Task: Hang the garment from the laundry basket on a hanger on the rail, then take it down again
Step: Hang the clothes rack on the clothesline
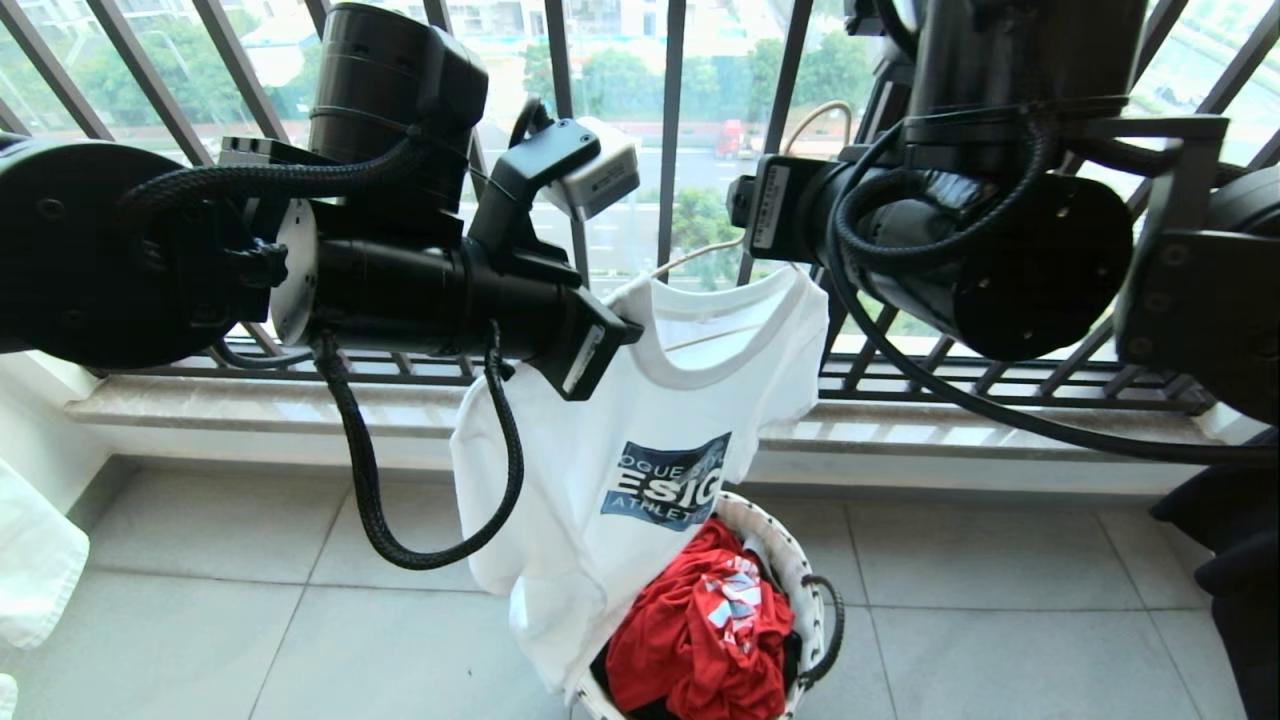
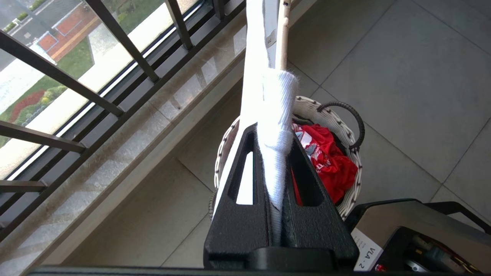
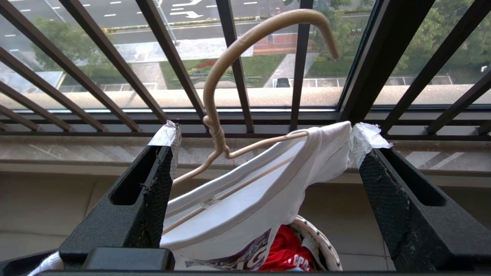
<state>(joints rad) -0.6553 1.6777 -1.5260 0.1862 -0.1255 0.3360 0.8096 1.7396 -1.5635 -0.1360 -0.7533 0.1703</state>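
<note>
The garment (image 1: 640,440), a white T-shirt with a dark blue chest print, hangs on the thin cream hanger (image 3: 215,76) above the laundry basket (image 1: 790,560). My left gripper (image 1: 610,335) is shut on one shoulder of the shirt; in the left wrist view the bunched white cloth (image 2: 257,57) is pinched between the jaws (image 2: 273,138), with a hanger wire (image 2: 283,38) beside it. My right gripper (image 3: 264,134) stands wide open around the hanger's neck and the shirt's collar (image 3: 245,199), one fingertip (image 3: 368,138) close to the other shoulder. The hanger's hook is free in the air. The rail is out of view.
A red garment (image 1: 700,630) fills the basket on the grey tiled floor. The black window railing (image 1: 670,120) and stone sill (image 1: 300,410) run just behind the shirt. White cloth (image 1: 30,570) hangs at the left edge, a dark garment (image 1: 1230,560) at the right.
</note>
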